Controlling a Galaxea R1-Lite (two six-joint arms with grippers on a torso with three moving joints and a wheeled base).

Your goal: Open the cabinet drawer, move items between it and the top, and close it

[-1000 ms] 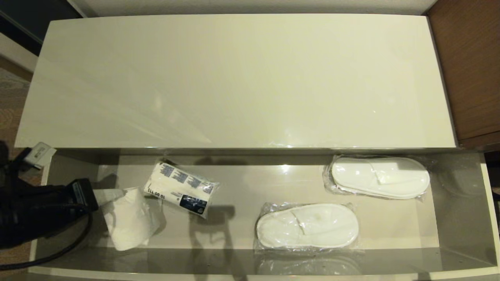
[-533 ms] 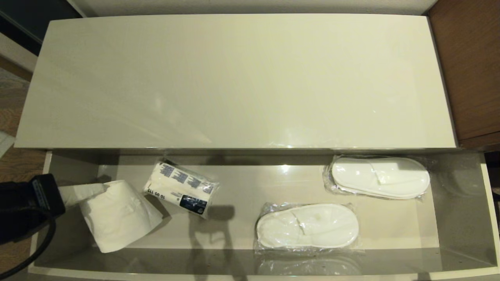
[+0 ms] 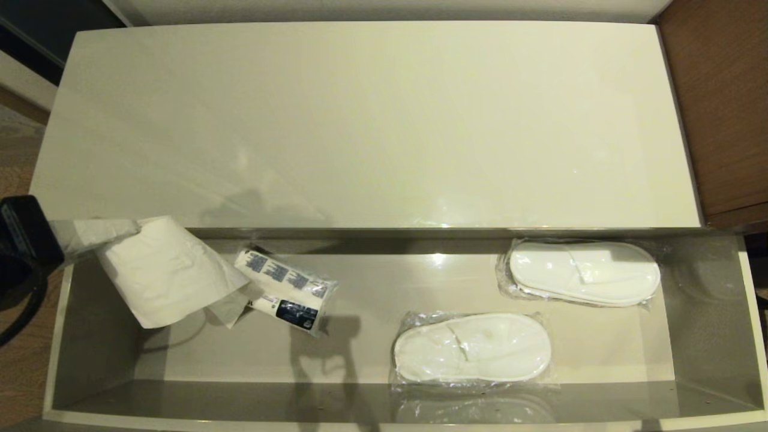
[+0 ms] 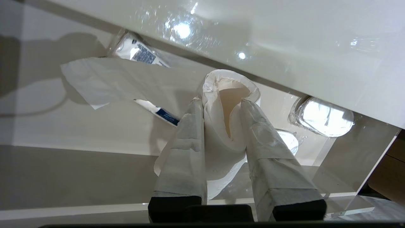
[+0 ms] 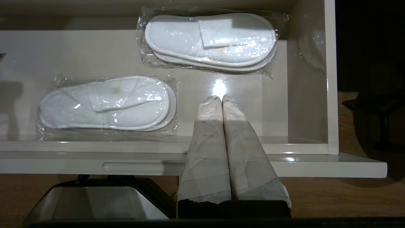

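The cabinet drawer (image 3: 708, 336) stands pulled open below the glossy cream top (image 3: 372, 120). My left gripper (image 3: 129, 229) reaches in from the left edge and is shut on the white paper roll (image 3: 162, 273), which hangs above the drawer's left end, level with the top's front edge. In the left wrist view the gripper (image 4: 220, 103) pinches the roll from outside, one finger on each side, and the loose tail (image 4: 104, 79) trails off. Two wrapped slipper pairs (image 3: 472, 347) (image 3: 583, 273) lie in the drawer's right half. My right gripper (image 5: 222, 98) is shut and empty before the drawer's front.
A clear-wrapped white packet with blue print (image 3: 282, 291) lies in the drawer beside the roll. Brown wooden furniture (image 3: 720, 108) borders the cabinet on the right. Wooden floor (image 3: 24, 360) shows at the left. The robot's base (image 5: 95, 202) sits under the drawer's front edge.
My left gripper has lifted the paper roll off the drawer floor and carried it up and toward the back left. The tail now hangs free. Slippers and packet have not moved.
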